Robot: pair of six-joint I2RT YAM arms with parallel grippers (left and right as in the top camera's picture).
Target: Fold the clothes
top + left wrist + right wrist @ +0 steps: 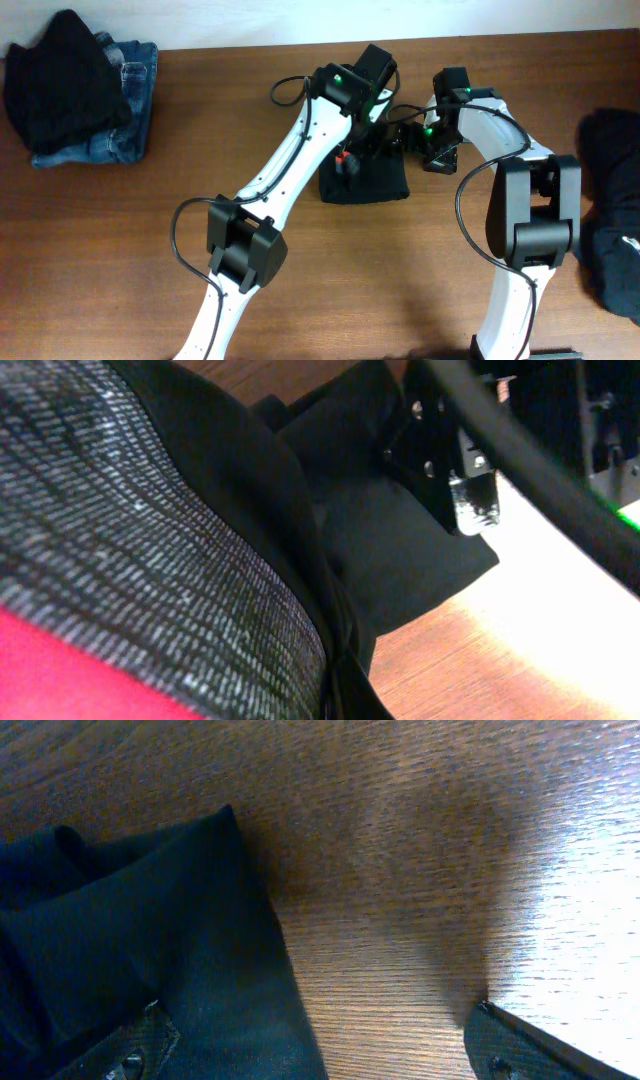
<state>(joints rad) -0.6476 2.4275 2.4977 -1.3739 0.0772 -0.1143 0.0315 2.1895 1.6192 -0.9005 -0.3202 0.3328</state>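
Observation:
A folded black garment (pixel 365 182) with red trim (pixel 345 160) lies at the table's middle. My left gripper (pixel 366 128) holds its far edge up off the table. The left wrist view is filled with its black cloth (pixel 400 540), grey woven band (pixel 150 560) and red trim (pixel 60 680); the closed fingertips show at the bottom centre. My right gripper (pixel 437 155) is open at the garment's right edge. In the right wrist view its jaws (pixel 320 1055) straddle the cloth's edge (pixel 170 950) and bare wood. It also shows in the left wrist view (pixel 455 470).
A black garment (pixel 62 75) lies on blue jeans (pixel 120 120) at the far left. Another dark garment (pixel 612 210) lies at the right edge. Brown wooden table (pixel 120 250) all round.

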